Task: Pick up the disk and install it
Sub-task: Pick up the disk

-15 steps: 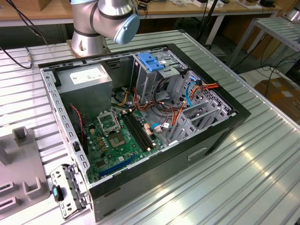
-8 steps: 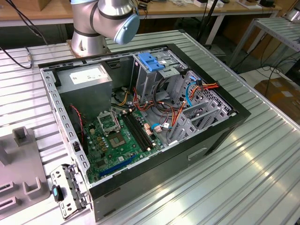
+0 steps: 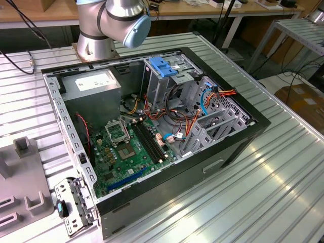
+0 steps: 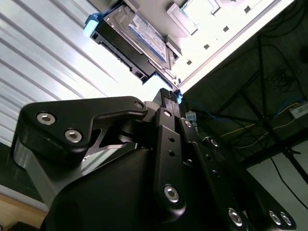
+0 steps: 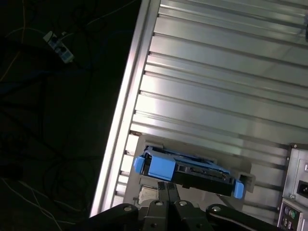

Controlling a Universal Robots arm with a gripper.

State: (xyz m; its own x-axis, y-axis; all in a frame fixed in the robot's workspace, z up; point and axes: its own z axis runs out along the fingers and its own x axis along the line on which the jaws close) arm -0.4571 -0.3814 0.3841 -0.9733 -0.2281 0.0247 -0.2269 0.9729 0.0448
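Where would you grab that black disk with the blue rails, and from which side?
Probably across the two broad flat faces of the disk, midway between its blue rails, coming at the long black edge facing the end effector. Those faces are flat and parallel, and the rails cap both short ends.

Disk (image 5: 192, 171) on holder (image 5: 245, 168) on tabletop (image 5: 216, 96), just ahead of fingers (image 5: 166, 192); computer case (image 5: 298, 187) beside disk, off to fingers' side.
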